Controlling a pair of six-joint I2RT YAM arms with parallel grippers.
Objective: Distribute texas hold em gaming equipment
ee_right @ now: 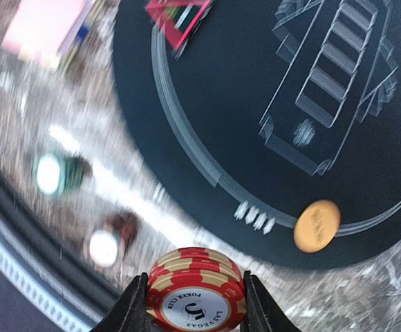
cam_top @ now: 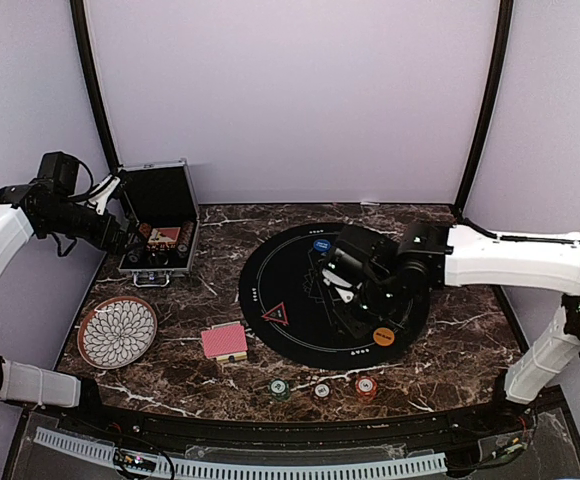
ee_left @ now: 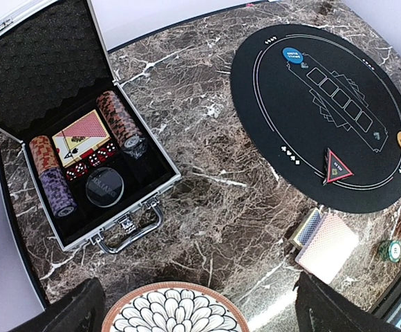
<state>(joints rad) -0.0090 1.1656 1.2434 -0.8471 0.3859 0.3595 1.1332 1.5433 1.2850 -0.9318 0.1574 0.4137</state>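
Gripping a stack of red chips (ee_right: 196, 304) between its fingers, the right gripper (ee_right: 195, 283) hangs above the black mat (ee_right: 256, 104), with the orange disc (ee_right: 316, 225) just ahead. The left gripper (ee_left: 199, 282) gapes wide and empty over the plate (ee_left: 175, 288).

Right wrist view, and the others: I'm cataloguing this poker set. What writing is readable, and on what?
"LAS VEGAS POKER CLUB": top face of the red chip stack in the right gripper.
Its centre numeral: 5.
Print on the orange disc, blue disc, red triangle: too small or blurred.
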